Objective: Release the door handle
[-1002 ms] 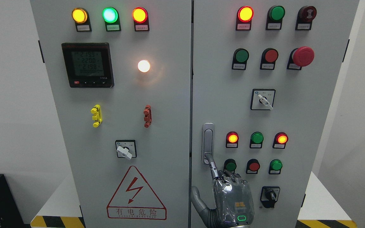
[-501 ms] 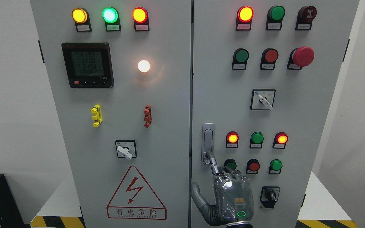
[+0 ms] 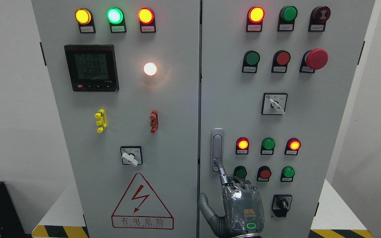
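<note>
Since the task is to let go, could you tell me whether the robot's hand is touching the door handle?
Touching. In the head view, the right hand has its index finger extended, and the tip rests on the lower end of the door handle, with no visible gap.

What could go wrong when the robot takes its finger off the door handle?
1. The right hand has one fingertip at the bottom end of the door handle. It might catch there and tug the handle as it pulls away.
2. Its knuckles sit just below the green button. A sideways slip could bump that button.
</note>
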Robot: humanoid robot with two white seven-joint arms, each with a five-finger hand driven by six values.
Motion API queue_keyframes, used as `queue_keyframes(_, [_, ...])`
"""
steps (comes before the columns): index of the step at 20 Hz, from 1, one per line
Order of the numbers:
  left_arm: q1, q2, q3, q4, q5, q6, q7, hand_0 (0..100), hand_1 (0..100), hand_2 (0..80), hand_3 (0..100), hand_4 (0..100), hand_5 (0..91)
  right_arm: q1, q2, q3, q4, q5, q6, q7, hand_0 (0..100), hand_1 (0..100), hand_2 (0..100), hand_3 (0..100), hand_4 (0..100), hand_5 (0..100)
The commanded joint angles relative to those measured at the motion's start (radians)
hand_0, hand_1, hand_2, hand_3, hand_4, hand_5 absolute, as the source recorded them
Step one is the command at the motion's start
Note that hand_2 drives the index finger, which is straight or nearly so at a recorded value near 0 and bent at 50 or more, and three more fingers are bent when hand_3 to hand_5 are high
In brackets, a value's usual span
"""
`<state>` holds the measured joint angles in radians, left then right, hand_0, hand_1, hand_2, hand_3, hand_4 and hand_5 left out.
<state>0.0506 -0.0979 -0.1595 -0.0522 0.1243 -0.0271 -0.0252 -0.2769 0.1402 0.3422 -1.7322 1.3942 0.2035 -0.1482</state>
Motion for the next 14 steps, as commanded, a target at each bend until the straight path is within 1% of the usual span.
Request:
queue_keyframes(1, [0.000, 0.000, 0.000, 0.000, 0.000, -0.002, -0.001, 0, 0, 4.5, 11, 1, 0.0, 0.001, -0.001, 0.001, 0.008, 0.000, 0.001, -0.001, 44, 24, 0, 73, 68, 65])
queue_keyframes(3, [0.000, 0.000, 0.000, 0.000, 0.000, -0.001, -0.001, 0, 0, 4.5, 11, 0, 0.0, -0.002, -0.001, 0.000, 0.019, -0.001, 0.001, 0.001, 44, 24, 0, 73, 68, 65])
queue_keyframes(5, [0.000, 0.000, 0.000, 0.000, 0.000, -0.001, -0.001, 0, 0, 4.5, 11, 0, 0.0, -0.005, -0.001, -0.002, 0.019, -0.001, 0.001, 0.021, 44, 24, 0, 73, 68, 66])
queue_keyframes(14, [0.000, 0.001, 0.000, 0.000, 0.000, -0.002, -0.001, 0, 0, 4.4, 11, 0, 0.0, -0.008, -0.001, -0.006, 0.020, -0.001, 0.002, 0.022, 44, 24, 0, 73, 68, 66])
